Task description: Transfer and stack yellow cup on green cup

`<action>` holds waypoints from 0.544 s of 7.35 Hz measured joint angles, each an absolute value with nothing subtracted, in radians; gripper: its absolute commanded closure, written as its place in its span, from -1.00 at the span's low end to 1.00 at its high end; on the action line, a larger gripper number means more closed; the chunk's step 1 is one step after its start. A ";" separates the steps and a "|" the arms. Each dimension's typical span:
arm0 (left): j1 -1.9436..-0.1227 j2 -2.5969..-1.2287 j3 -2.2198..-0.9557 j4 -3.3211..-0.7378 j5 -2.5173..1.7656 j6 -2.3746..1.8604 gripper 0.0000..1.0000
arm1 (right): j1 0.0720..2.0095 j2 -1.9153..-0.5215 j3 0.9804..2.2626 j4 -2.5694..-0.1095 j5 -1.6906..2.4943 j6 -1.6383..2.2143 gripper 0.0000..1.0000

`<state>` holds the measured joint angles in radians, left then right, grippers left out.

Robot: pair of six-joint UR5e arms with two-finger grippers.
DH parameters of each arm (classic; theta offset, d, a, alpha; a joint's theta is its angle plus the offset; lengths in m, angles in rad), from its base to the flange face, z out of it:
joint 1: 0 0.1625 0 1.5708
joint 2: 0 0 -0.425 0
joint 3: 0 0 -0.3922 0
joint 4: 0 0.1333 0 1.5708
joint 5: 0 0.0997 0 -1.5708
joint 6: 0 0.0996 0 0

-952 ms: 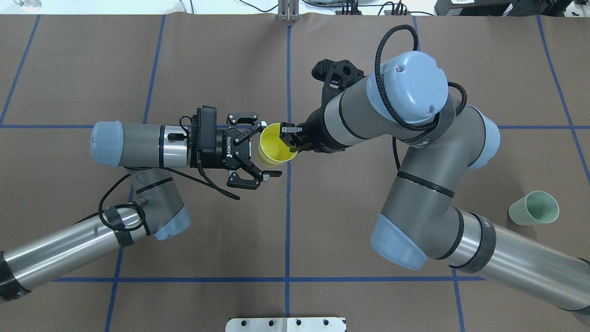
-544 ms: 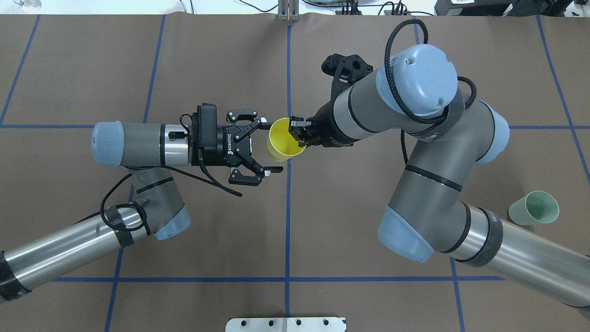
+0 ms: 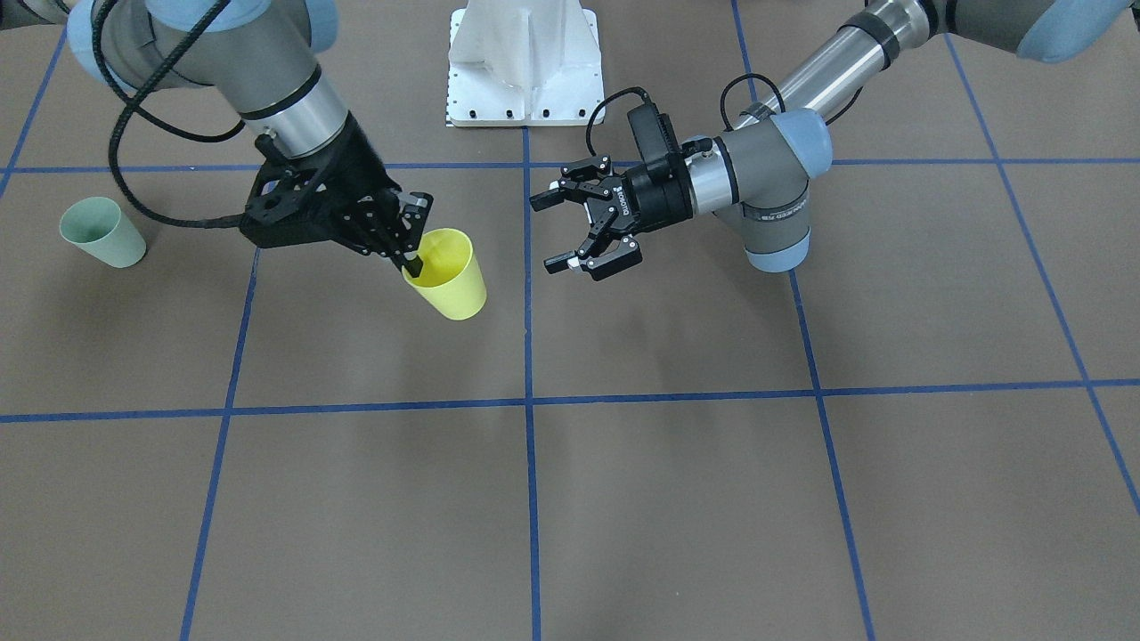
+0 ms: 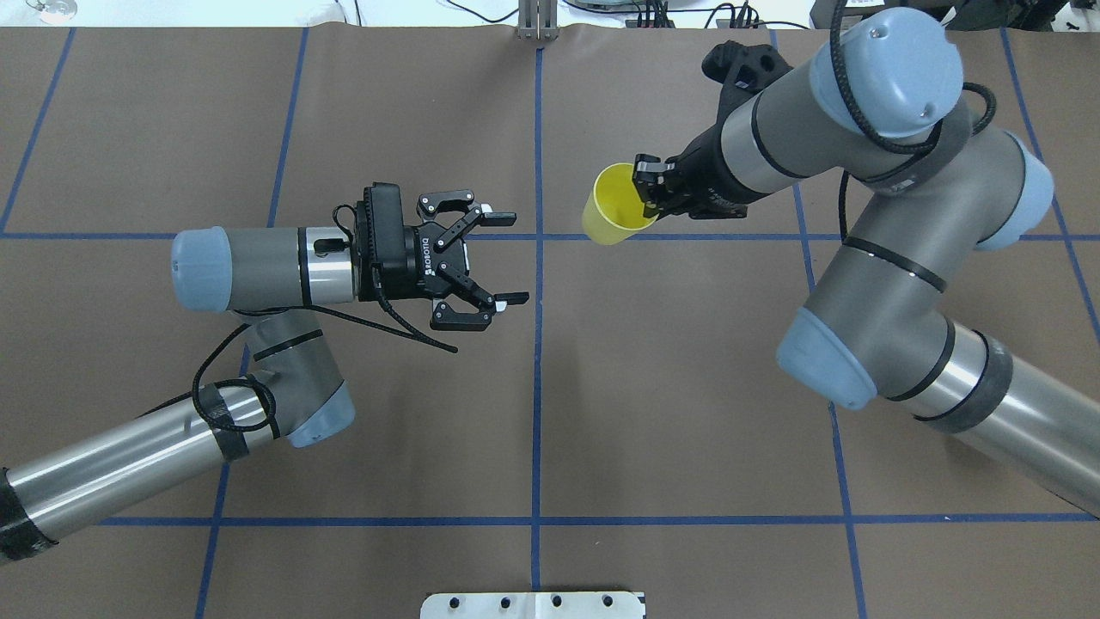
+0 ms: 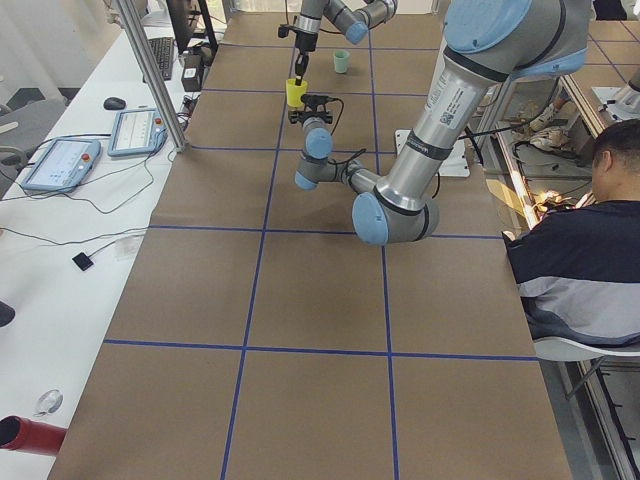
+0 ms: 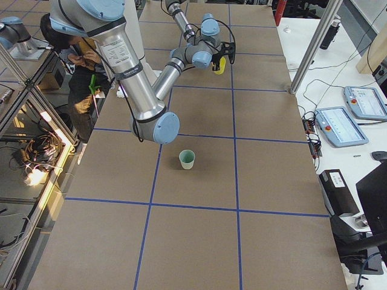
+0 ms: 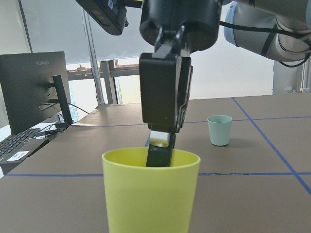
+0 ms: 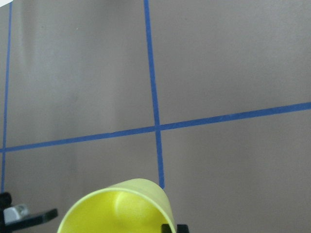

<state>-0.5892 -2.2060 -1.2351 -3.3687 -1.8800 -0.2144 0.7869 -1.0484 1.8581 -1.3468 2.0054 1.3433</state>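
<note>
The right gripper (image 4: pixel 646 193) pinches the rim of the yellow cup (image 4: pixel 612 217), one finger inside the mouth and one outside, and holds it mouth up over the brown paper-covered table (image 4: pixel 670 387), just right of the centre blue tape line (image 4: pixel 538 361) in the overhead view. The left gripper (image 4: pixel 513 254) hovers left of that line, jaws spread wide and empty, facing the cup but apart from it. The green cup (image 3: pixel 102 233) stands upright on the table far to the robot's right (the right arm hides it from overhead), well apart from the yellow one.
</note>
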 measured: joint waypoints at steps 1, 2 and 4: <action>-0.592 -2.204 -1.236 -3.367 -1.855 -0.217 -1.00 | 0.841 -1.079 1.846 -1.362 2.009 1.289 1.00; -0.596 -2.199 -1.236 -3.364 -1.825 -0.218 -1.00 | 0.900 -1.100 1.837 -1.418 2.021 1.185 1.00; -0.635 -2.176 -1.260 -3.294 -1.789 -0.219 -1.00 | 1.027 -1.125 1.826 -1.586 2.083 0.914 1.00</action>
